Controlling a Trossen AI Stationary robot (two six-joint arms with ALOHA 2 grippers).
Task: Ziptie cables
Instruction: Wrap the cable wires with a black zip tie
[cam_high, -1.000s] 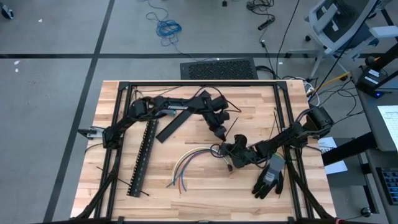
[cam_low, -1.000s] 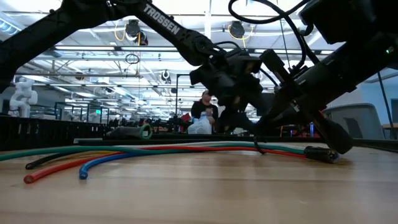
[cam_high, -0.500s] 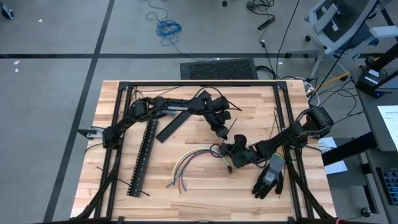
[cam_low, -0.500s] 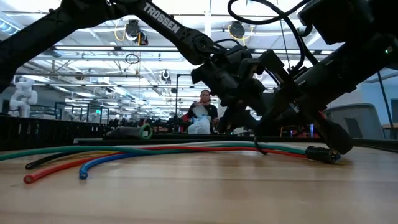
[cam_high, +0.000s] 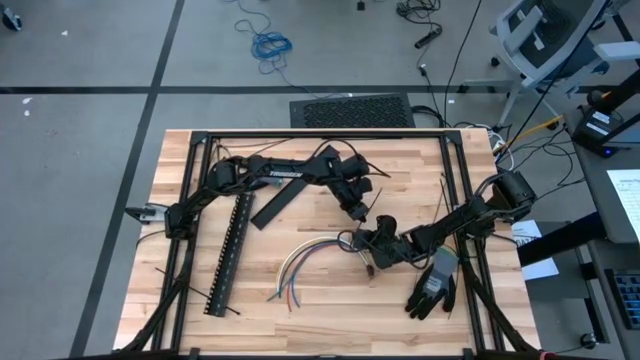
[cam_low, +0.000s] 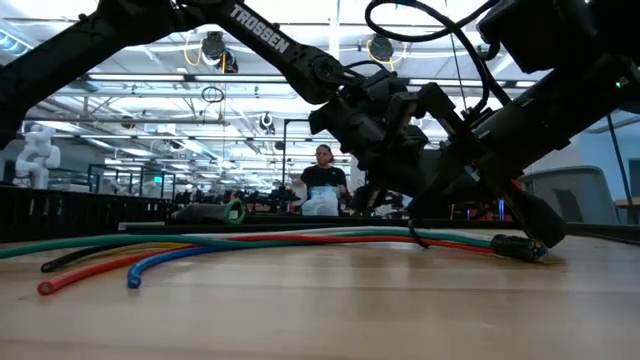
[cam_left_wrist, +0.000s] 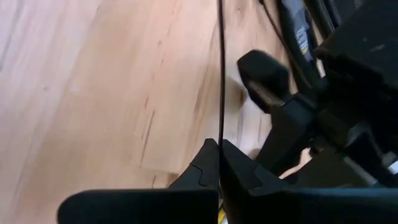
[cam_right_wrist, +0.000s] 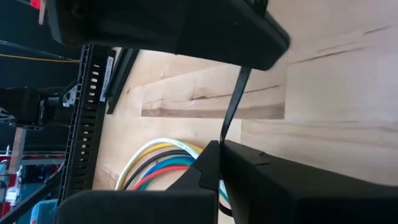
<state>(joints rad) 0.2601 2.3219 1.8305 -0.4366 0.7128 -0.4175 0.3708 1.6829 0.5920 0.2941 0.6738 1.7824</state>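
Since the earlier frames the left gripper (cam_high: 362, 212) has clenched its jaws on a thin black zip tie (cam_left_wrist: 220, 74) above the middle of the tabletop (cam_high: 320, 320), and the person (cam_low: 322, 186) in the room behind has shifted a little toward the left in the low view. Right gripper (cam_high: 366, 243) sits low just beside it, jaws clenched on the same thin black strip, which stands up out of them in the right wrist view.

Pale butcher-block wood makes up the tabletop, framed by a black rail. On it the cables (cam_high: 300, 262) lie fanned out toward the front, their gathered end at the right gripper. A long black slotted cable duct (cam_high: 229, 252) lies slanted on the left side, a flat black strip (cam_high: 284, 199) beside it, and a black glove (cam_high: 433, 285) near the right front corner.

Beyond the tabletop, grey floor tiles carry a coil of blue cord (cam_high: 268, 44) and an office chair (cam_high: 545, 35). Across the low view, ceiling lights run over a wide workshop hall.
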